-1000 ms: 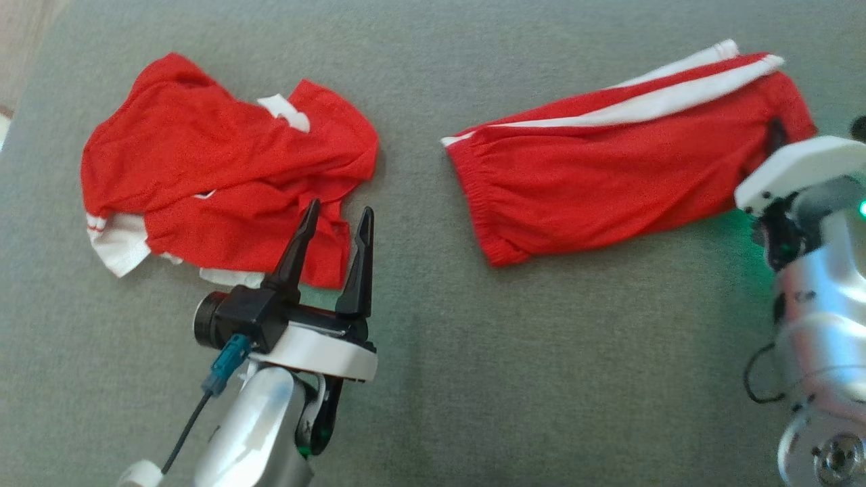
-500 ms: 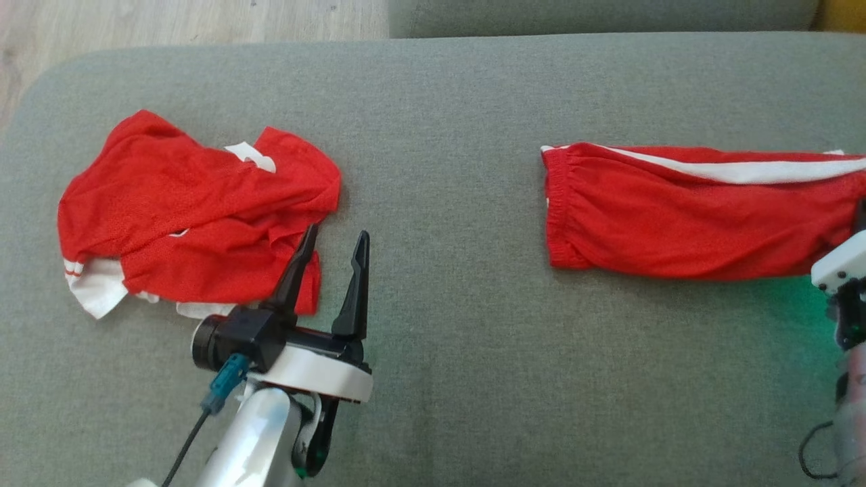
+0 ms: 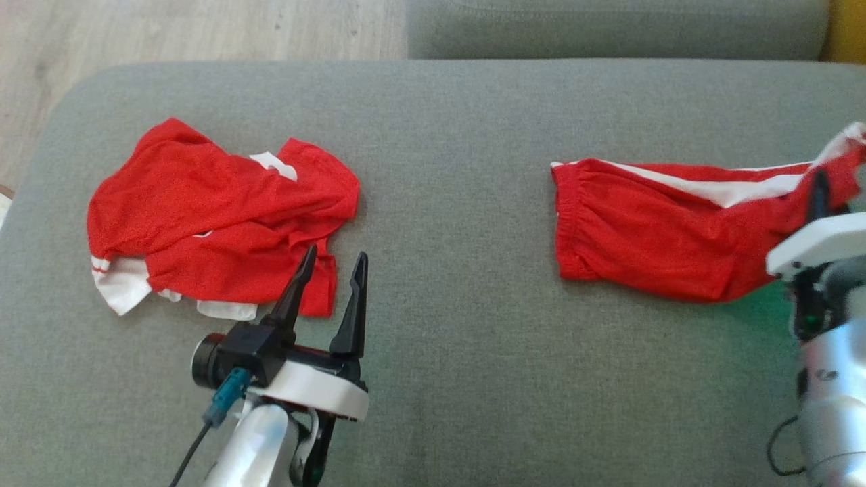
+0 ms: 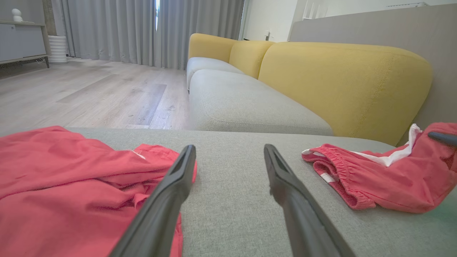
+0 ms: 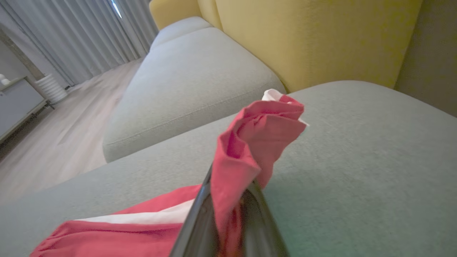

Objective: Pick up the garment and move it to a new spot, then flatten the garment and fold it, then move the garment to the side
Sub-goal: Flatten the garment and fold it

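Slippage is the risk tbh: the folded red white-striped fabric shorts point(image 3: 649, 237), at the right end of the grey sofa cushion point(image 3: 460, 203), are pinched by one bunched corner in the clamped right gripper point(image 3: 820, 189), so the fold could get dragged apart; nothing is held by the spread-wide left gripper point(image 3: 336, 257).

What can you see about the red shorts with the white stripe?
The shorts are made of thin, slightly shiny red cloth. A white stripe runs along the far edge, and a gathered, stretchy waistband is at the end nearest the middle. Most of the cloth lies a bit wrinkled on the grey sofa cushion. The right gripper is shut on the outer end, which is bunched up and raised off the cushion.
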Robot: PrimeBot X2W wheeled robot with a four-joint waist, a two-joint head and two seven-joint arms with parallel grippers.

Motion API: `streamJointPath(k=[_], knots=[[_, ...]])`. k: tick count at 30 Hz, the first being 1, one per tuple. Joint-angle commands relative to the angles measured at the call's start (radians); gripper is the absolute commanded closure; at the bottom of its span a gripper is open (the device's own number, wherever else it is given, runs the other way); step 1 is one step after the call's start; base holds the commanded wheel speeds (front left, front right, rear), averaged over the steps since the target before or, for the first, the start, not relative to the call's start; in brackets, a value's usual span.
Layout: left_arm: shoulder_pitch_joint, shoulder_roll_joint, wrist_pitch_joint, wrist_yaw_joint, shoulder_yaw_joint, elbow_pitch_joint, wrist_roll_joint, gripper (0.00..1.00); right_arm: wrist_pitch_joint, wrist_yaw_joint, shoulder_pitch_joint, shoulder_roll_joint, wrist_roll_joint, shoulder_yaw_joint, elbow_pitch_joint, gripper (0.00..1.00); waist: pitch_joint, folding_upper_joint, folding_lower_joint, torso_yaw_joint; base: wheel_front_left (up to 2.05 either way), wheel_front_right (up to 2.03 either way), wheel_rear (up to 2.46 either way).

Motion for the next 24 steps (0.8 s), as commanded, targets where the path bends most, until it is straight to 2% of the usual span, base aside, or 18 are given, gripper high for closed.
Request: streamJointPath(k=[1,13,24], knots=[[-0.016,0.004,-0.009,0.002,0.036,-0.026,0.005,0.00,-0.017,-0.001,-0.019,0.011,0.015,0.048,-0.041,1.00,-0.012,0.0000,0.0001,0.007,0.00,0.00,0.00],[0.005,0.004,-0.009,0.006,0.038,-0.014,0.000,0.00,-0.048,-0.001,0.012,0.041,0.155,0.315,-0.085,1.00,-0.056,0.0000,0.0001,0.045,0.00,0.00,0.00],[0.010,0.004,-0.009,0.006,0.048,-0.009,0.001,0.00,-0.067,-0.001,0.042,0.027,0.267,0.571,-0.074,1.00,-0.059,0.0000,0.0001,0.079,0.00,0.00,0.00]])
